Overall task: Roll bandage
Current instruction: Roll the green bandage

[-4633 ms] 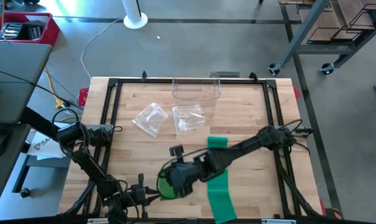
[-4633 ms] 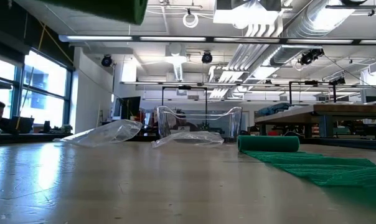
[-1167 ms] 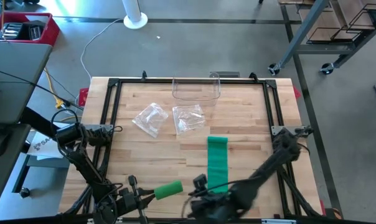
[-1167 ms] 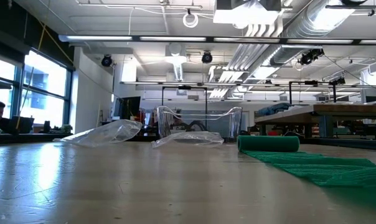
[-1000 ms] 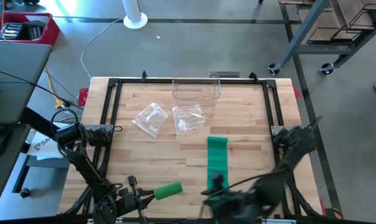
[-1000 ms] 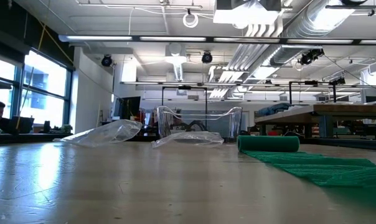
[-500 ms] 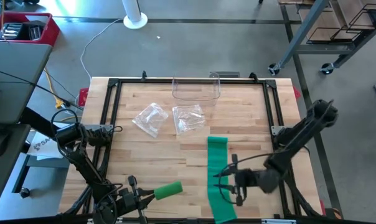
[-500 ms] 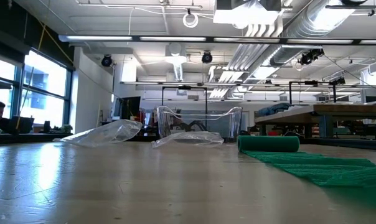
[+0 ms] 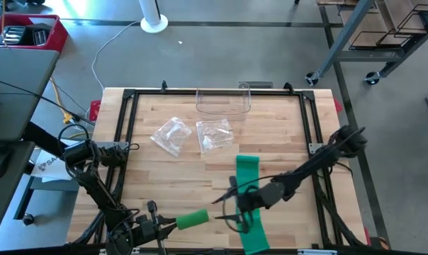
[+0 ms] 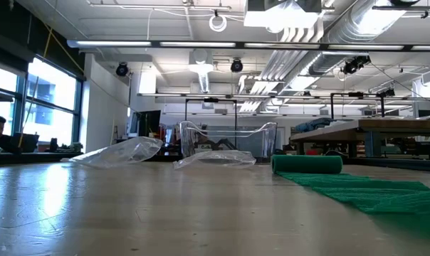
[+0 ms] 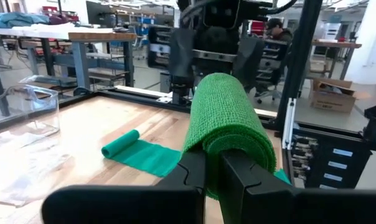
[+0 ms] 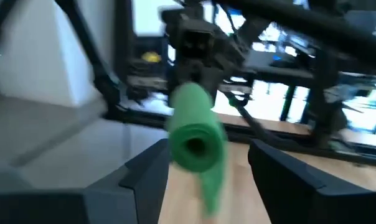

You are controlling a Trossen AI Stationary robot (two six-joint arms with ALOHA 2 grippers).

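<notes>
Left gripper (image 9: 173,222): near left edge of the table (image 9: 171,173), jaws clenched on 1 green bandage roll (image 9: 191,217), held off the wood. Right gripper (image 9: 226,205): near centre, just right of that roll, jaws spread wide, grasping nothing. Loose bandage strip (image 9: 248,202): flat on the wood under the right arm, its far end rolled (image 10: 307,164). 2 plastic bags (image 9: 170,134) and 1 clear container (image 9: 223,103): far side.

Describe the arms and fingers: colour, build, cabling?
Both arms are black, slim and jointed. The right arm has thin dark cables looping off it near its gripper. The left arm carries a similar bundle by its base. The left fingers are flat, matte black, blocky pads. The right fingers are broad and dark.
</notes>
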